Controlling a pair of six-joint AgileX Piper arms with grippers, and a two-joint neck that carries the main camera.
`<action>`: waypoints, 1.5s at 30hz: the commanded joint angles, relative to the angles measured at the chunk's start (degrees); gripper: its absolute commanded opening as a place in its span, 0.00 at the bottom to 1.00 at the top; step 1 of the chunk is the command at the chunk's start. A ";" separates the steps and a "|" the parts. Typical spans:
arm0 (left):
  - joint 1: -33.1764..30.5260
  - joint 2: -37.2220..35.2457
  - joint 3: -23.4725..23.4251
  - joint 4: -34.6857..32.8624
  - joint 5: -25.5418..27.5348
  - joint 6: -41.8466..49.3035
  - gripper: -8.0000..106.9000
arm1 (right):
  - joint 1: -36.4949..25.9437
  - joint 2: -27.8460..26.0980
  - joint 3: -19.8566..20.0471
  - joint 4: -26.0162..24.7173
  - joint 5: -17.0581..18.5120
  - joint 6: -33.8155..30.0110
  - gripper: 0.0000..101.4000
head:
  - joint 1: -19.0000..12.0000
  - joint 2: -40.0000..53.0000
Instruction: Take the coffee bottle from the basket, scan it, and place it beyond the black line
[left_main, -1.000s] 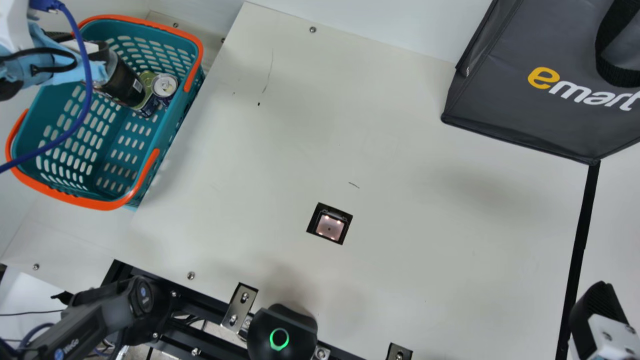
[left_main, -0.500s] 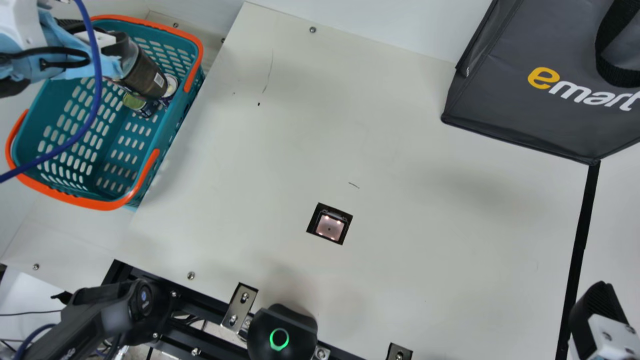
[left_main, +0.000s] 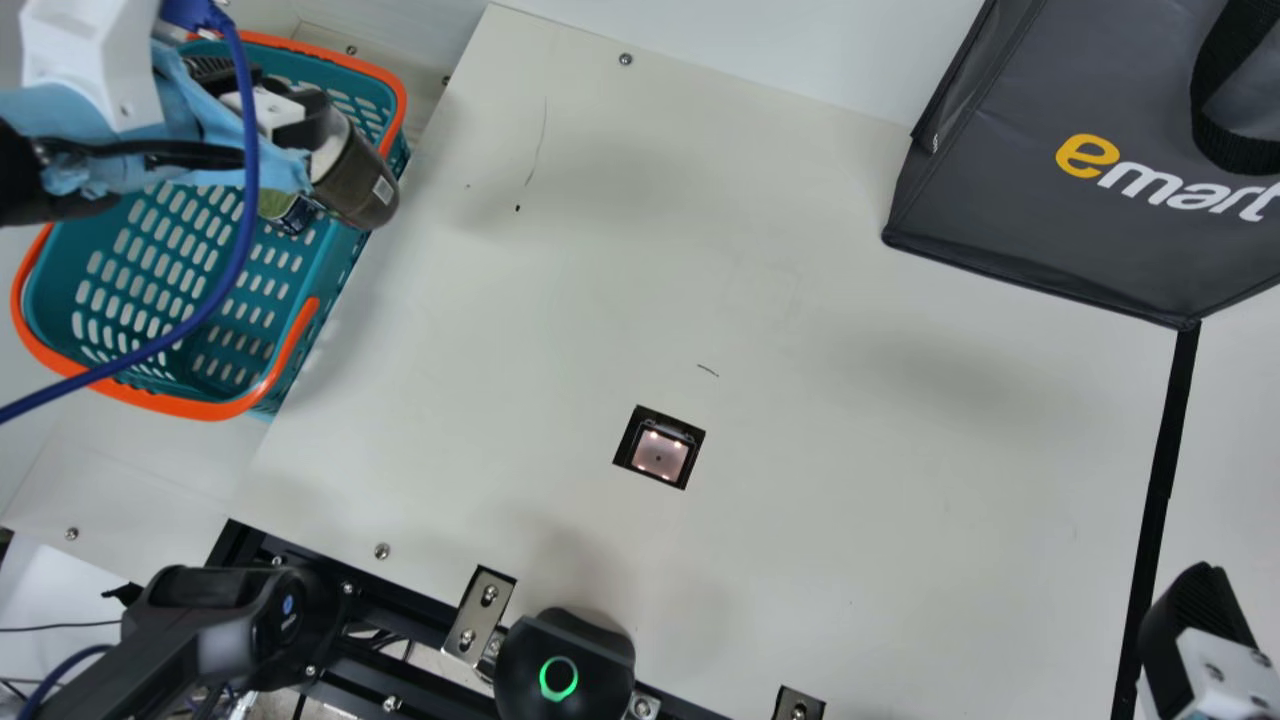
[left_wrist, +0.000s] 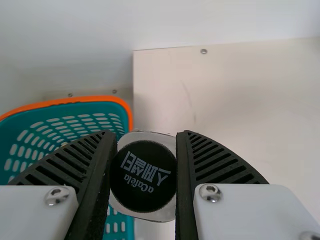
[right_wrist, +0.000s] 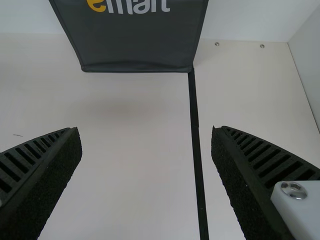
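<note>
A: Report change at left gripper.
B: Pinched there: coffee bottle, tilted. Just moved sideways above basket toward its rim, along left edge of desk.
A: Check right gripper.
B: Spread wide, holding nothing, beside black line.
A: State consequence.
B: Treat removal as nearly complete. Next, presumably: clear rim, then carry to scanner.

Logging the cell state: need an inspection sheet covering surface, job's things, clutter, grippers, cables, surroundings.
Surface: cream table, small dark marks; black line laid down one side.
Job's things: coffee bottle tilted, overlapping the basket rim in view; scanner lit.
Clutter: at least one can in the basket.
Grippers: left gripper shut on bottle; right gripper open, empty.
Cables: blue cable crosses in front of basket.
Surroundings: dark bag; white walls.
</note>
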 joint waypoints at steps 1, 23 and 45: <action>-2.23 -0.32 0.33 0.22 0.15 -0.75 0.16 | 0.00 0.00 0.00 0.00 0.00 0.00 0.90 | -1.48 0.14; -20.72 0.84 1.94 1.53 -2.19 -4.41 0.16 | 0.00 0.00 0.00 0.00 0.00 0.00 0.90 | -1.48 0.14; -35.70 6.81 1.75 1.85 -7.66 -8.00 0.16 | 0.00 0.00 0.00 0.00 0.07 0.00 0.90 | -1.48 0.14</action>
